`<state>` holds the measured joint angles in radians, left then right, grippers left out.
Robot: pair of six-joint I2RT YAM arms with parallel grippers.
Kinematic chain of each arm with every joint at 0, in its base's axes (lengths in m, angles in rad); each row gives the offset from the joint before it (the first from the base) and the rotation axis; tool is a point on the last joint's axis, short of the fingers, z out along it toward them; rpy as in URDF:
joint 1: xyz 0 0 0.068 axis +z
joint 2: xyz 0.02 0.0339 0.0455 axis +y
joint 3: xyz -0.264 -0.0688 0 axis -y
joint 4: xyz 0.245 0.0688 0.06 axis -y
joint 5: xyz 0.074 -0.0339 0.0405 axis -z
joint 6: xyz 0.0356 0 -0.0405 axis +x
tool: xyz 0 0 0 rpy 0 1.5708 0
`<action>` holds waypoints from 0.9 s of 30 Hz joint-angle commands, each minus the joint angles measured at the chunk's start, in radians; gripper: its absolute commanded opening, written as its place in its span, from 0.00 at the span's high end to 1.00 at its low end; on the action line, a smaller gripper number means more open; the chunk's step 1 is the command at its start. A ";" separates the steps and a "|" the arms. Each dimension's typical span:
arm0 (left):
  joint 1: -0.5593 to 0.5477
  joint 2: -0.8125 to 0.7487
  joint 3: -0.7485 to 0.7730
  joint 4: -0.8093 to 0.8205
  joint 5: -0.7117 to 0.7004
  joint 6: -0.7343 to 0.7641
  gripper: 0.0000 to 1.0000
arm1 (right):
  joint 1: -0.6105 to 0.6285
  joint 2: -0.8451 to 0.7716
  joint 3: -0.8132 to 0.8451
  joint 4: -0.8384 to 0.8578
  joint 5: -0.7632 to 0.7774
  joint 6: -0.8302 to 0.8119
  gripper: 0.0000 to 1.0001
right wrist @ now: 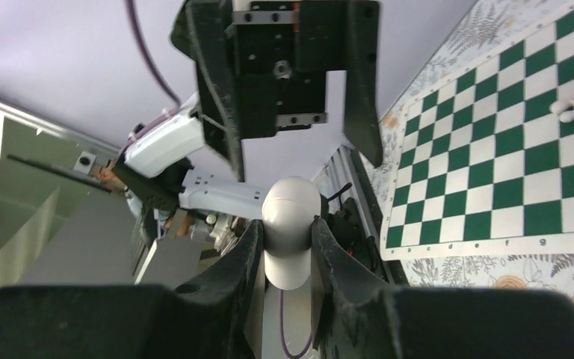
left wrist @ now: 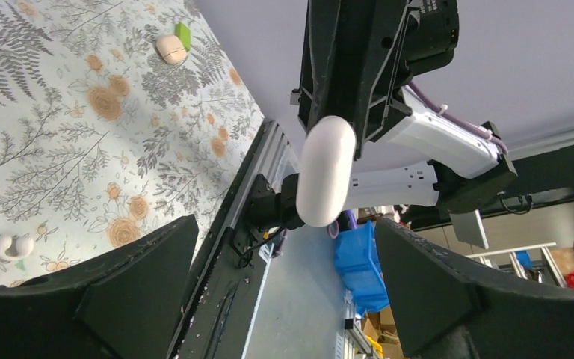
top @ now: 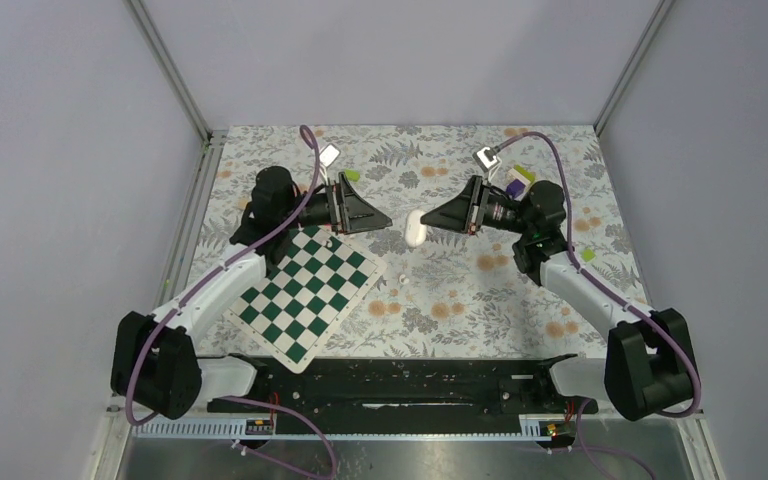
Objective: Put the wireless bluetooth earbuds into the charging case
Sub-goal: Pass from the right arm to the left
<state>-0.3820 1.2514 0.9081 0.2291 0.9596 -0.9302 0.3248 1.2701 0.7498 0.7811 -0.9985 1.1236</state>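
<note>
Holding side: right gripper [right wrist: 288, 233] is clamping the charging case [right wrist: 291, 208].
Opposite side: left gripper [top: 387, 222] is moving with fingers [left wrist: 136, 284] wide apart, clear of the case.
Case position: hanging above the bench [top: 460, 292], between both grippers.

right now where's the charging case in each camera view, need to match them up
Top external: the charging case is just above the picture's centre, pinched at the tip of the right gripper.
Left wrist: upper centre, a white oblong hanging from the right gripper.
Right wrist: low centre, clamped between that gripper's own fingers.
Shared landmark: the floral tablecloth, left in the left wrist view, bottom right in the right wrist view.
</note>
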 commanded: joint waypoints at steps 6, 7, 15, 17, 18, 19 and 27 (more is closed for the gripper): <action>-0.052 0.068 -0.085 0.618 0.099 -0.340 0.14 | -0.001 0.051 -0.004 0.338 -0.105 0.172 1.00; -0.061 0.081 -0.091 0.685 0.101 -0.383 0.15 | -0.001 0.055 -0.005 0.354 -0.106 0.183 1.00; -0.096 0.243 -0.103 1.185 0.101 -0.750 0.31 | -0.002 0.105 -0.006 0.475 -0.104 0.275 1.00; -0.105 0.246 -0.104 1.184 0.102 -0.742 0.32 | -0.001 0.116 -0.007 0.510 -0.103 0.299 1.00; -0.109 0.244 -0.105 1.181 0.100 -0.737 0.32 | -0.001 0.119 -0.007 0.518 -0.103 0.305 1.00; -0.113 0.241 -0.105 1.178 0.098 -0.734 0.33 | -0.001 0.121 -0.008 0.518 -0.102 0.306 1.00; -0.133 0.210 -0.091 0.983 0.117 -0.608 0.43 | -0.001 0.125 -0.008 0.515 -0.095 0.305 1.00</action>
<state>-0.4946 1.5097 0.7979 1.2602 1.0443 -1.6173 0.3252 1.3926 0.7376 1.2350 -1.0912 1.4303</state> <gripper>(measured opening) 0.580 0.264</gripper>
